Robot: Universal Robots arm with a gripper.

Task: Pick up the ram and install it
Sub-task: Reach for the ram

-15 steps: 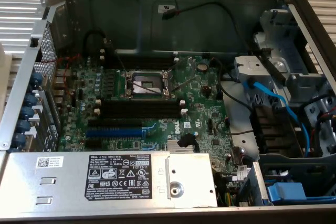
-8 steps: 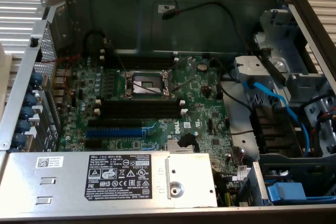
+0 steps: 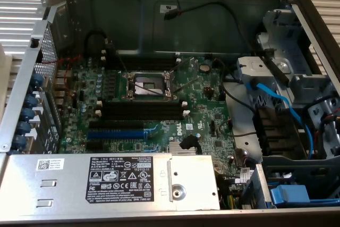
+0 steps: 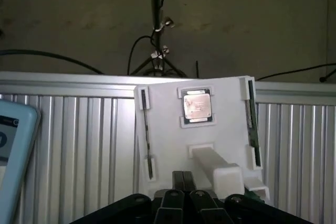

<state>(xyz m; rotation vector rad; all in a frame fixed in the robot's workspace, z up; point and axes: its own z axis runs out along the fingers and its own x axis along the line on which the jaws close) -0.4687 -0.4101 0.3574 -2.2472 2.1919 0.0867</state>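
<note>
**Gripper shut on nothing, ram in its holder**

The gripper (image 4: 183,178) has its two fingers pressed together with nothing between them, and the picture's edge cuts off its body. Near it, the ram (image 4: 252,124) stands edge-on in a side slot of a white holder (image 4: 168,145) on the ribbed table (image 4: 79,145), so its label and chips cannot be made out. A square chip (image 4: 197,106) sits mid-holder. In the exterior view, black slots (image 3: 143,107) cross the motherboard (image 3: 212,115). A labelled metal box (image 3: 106,179) hides the board's near edge.
</note>
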